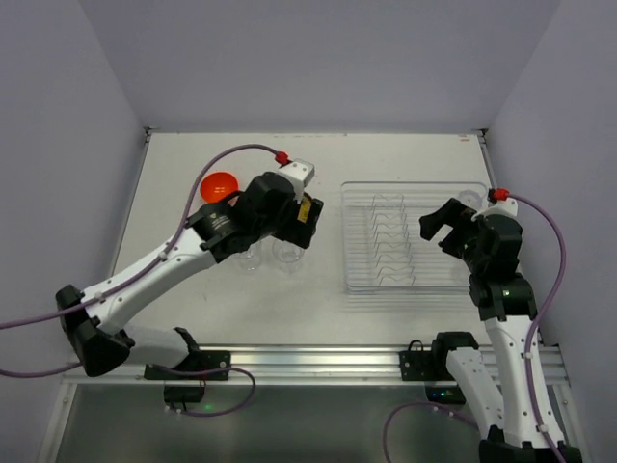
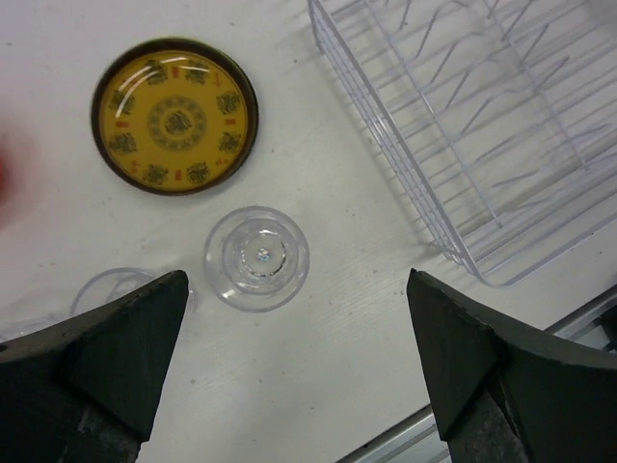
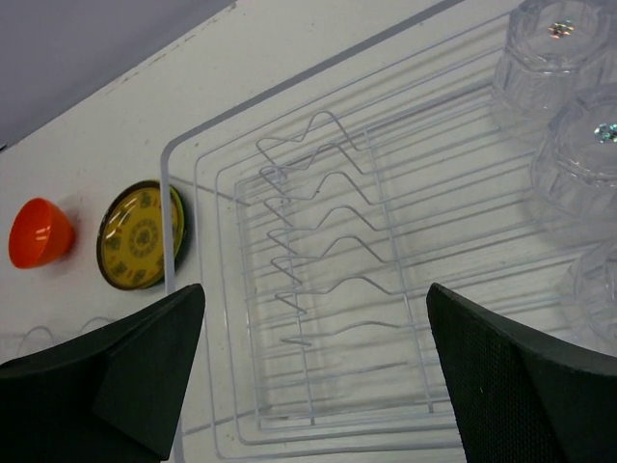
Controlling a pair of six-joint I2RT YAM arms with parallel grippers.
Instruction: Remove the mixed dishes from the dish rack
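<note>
The clear dish rack with white wire dividers stands right of centre. Three clear cups sit in its right side in the right wrist view: one, a second and a third. The orange-red bowl stands on the table at the left. The yellow-brown plate lies on the table by a clear cup and two other cups. My left gripper is open and empty above them. My right gripper is open and empty over the rack. Black and lime green plates are not in view.
The three cups on the table stand just left of the rack. A metal rail runs along the near table edge. Grey walls close in the back and both sides.
</note>
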